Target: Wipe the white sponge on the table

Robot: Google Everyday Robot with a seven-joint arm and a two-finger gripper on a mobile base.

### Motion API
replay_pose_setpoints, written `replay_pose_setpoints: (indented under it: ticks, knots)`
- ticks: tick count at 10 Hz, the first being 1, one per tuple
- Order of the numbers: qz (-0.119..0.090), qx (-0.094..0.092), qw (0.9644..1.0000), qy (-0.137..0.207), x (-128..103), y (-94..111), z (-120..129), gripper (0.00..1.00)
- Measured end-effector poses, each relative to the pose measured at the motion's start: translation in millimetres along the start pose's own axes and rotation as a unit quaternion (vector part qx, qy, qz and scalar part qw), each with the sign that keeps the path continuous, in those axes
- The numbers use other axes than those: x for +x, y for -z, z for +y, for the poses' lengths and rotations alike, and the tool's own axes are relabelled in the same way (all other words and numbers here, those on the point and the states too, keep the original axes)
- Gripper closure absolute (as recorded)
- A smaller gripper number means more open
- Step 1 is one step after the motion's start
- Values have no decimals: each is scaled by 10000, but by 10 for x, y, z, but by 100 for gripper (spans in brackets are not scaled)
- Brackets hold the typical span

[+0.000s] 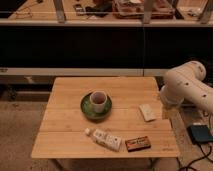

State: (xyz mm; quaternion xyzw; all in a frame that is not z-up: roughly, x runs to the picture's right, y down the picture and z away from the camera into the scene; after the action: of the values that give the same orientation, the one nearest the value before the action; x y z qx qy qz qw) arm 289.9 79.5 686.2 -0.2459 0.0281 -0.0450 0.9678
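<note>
site notes. the table (70, 135) is a square top of pale, bamboo-like planks with seams running left to right, standing on a speckled floor (20, 115).

the white sponge (147, 111) lies flat on the right part of the top, near the right edge. it is a small off-white block with soft, rounded corners, set at a slight slant. nothing touches it.

the arm (187, 87) is smooth, white and rounded, and comes in from the right side. the gripper (167, 113) hangs at its lower end, just beside the table's right edge and a little to the right of the sponge. we take its fingers to be partly open. we see nothing held in it, and it stands apart from the sponge.

near the middle sits a round green saucer (86, 109) with a pale cup (98, 101) upright on it; the cup's inside looks dark.

along the front edge lies a long white printed carton (104, 138) with a small cap at its left end, on its side and slanted. just to its right lies a flat dark box (138, 144) with orange edging.

on the floor to the right we note a dark flat pad (200, 134) with a cable beside it.
</note>
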Motion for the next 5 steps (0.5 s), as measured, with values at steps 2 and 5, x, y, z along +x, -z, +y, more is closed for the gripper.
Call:
replay_pose_setpoints:
  ticks: [2, 5]
  knots:
    - [7, 125, 9967, 796, 55, 69, -141, 35]
    - [-156, 26, 9772, 2119, 114, 145, -310, 35]
